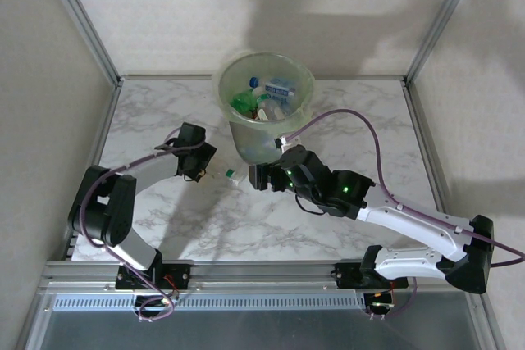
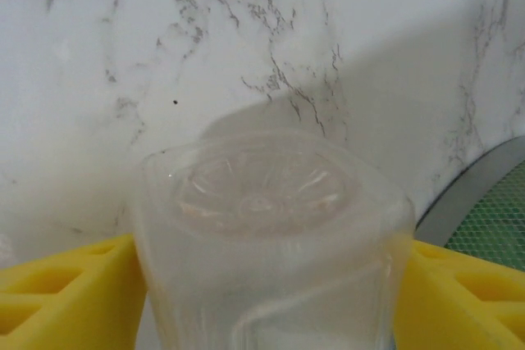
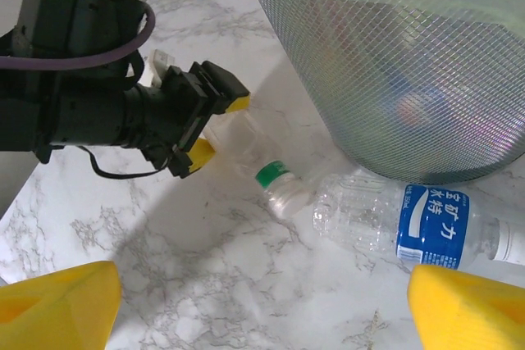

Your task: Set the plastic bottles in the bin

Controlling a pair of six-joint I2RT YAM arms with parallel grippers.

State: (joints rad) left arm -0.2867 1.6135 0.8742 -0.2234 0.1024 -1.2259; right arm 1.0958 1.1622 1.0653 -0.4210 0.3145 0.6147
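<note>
I am pinching the green-capped bottle (image 2: 271, 235) beside the bin (image 3: 394, 63) with my left gripper (image 3: 215, 127), for lifting. My right gripper (image 3: 262, 305) is hanging, jaws apart, above the blue-labelled bottle (image 3: 394, 223) nearby.

Left gripper (image 1: 208, 171) points to 4 o'clock, fingers pressed on a bottle (image 2: 271, 227). Right gripper (image 1: 257, 176) points to 9 o'clock, fingers wide apart

clear bottle (image 2: 271, 227): blurred, cut off below | blue-labelled bottle (image 3: 410, 223): end cut off right
</note>
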